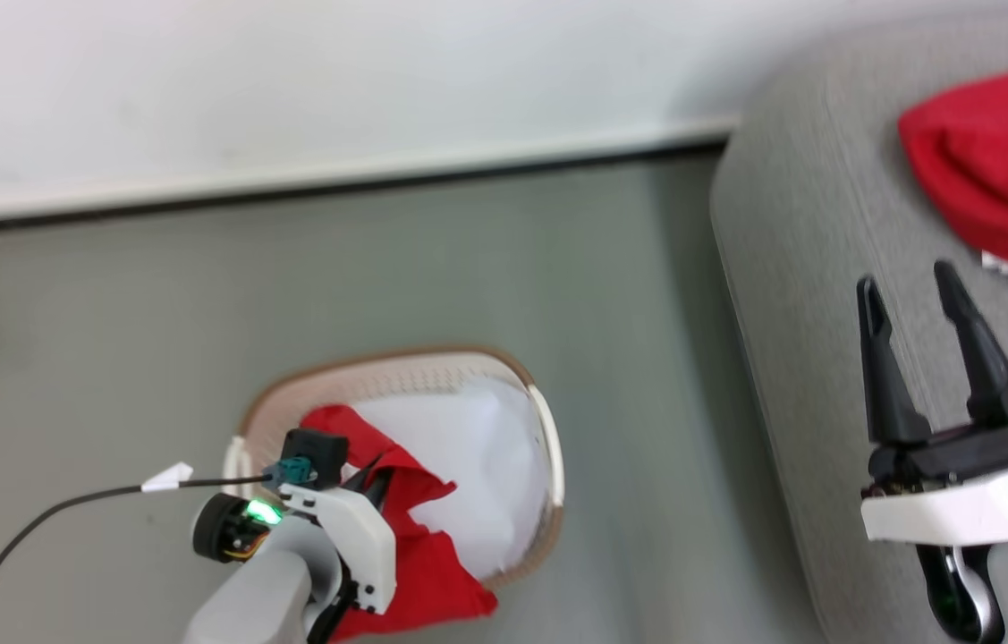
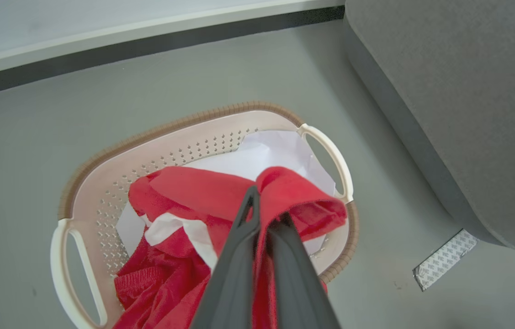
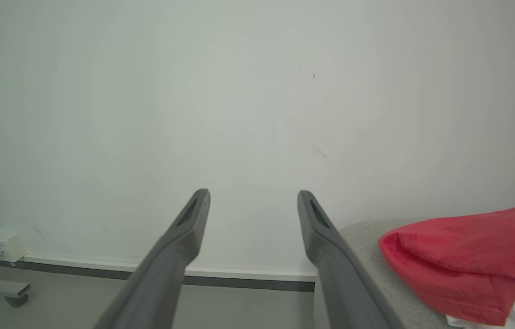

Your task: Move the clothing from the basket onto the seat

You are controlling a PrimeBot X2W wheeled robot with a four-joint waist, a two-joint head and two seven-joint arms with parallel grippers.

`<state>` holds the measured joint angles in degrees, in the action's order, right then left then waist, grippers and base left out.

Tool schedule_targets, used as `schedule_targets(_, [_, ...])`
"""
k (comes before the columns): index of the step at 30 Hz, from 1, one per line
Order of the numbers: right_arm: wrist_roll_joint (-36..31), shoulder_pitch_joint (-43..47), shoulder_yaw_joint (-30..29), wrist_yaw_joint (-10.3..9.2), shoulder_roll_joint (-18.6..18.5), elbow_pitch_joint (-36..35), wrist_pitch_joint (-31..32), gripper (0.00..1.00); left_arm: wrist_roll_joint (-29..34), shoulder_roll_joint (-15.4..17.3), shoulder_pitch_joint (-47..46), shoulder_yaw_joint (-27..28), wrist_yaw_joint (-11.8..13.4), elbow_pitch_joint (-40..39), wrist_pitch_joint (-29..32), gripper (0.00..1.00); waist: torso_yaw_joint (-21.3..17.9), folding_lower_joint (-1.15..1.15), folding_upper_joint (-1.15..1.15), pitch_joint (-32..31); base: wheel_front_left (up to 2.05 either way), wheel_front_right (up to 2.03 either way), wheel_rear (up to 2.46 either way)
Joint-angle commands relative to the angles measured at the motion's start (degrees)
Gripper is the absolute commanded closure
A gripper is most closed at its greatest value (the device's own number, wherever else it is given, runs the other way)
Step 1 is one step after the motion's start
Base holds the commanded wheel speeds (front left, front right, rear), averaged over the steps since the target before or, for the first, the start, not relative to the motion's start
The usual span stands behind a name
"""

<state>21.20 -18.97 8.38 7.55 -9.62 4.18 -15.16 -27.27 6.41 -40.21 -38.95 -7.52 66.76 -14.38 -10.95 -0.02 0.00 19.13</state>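
Over the basket (image 2: 166, 128), the left gripper (image 2: 266, 208) pinches a raised fold of the red garment (image 2: 179, 192), whose bulk lies inside on the white sheet (image 2: 275, 153). Lift straight and high, I judge, so the trailing cloth clears the rim without dragging the sheet. Right of the basket rises the seat (image 2: 458, 114), its side the obstacle to clear; farther right the right gripper (image 1: 907, 279) hovers, jaws spread and empty, near another red garment (image 1: 995, 170) lying there.
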Motion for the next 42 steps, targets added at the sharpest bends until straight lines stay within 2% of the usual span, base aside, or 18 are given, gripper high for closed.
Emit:
schedule_targets(1, [0.3,1.7,-0.2,-0.13,-0.8,0.7,0.0,0.0,-1.3,0.2,1.4,-0.1,0.1,-1.2,-0.5,1.0,3.7,0.02,0.0,-5.8,0.0,0.0,0.0])
schedule_targets(9, [1.1,6.5,-0.1,-0.13,-1.5,2.1,0.0,0.0,-3.0,1.5,5.1,1.2,0.1,-10.8,-0.8,1.0,6.5,0.02,0.0,-14.0,0.0,0.0,0.0])
schedule_targets(17, [1.8,9.3,0.6,-0.13,-1.8,2.5,0.0,0.0,-1.8,2.8,7.3,5.0,0.3,-22.5,-0.8,1.0,8.6,0.02,0.0,-18.4,0.0,0.0,0.0])
schedule_targets(27, [2.3,11.0,0.9,-0.13,-1.2,2.7,0.0,0.0,-1.4,4.4,6.4,6.9,0.4,-34.5,-0.5,1.0,9.6,0.02,0.0,-20.7,0.0,0.0,0.0])
schedule_targets(42, [3.0,11.1,3.7,-0.13,0.3,3.2,0.0,0.0,-0.9,6.5,5.6,6.8,4.4,-49.7,4.7,1.0,9.7,0.02,0.0,-21.9,0.0,0.0,0.0])
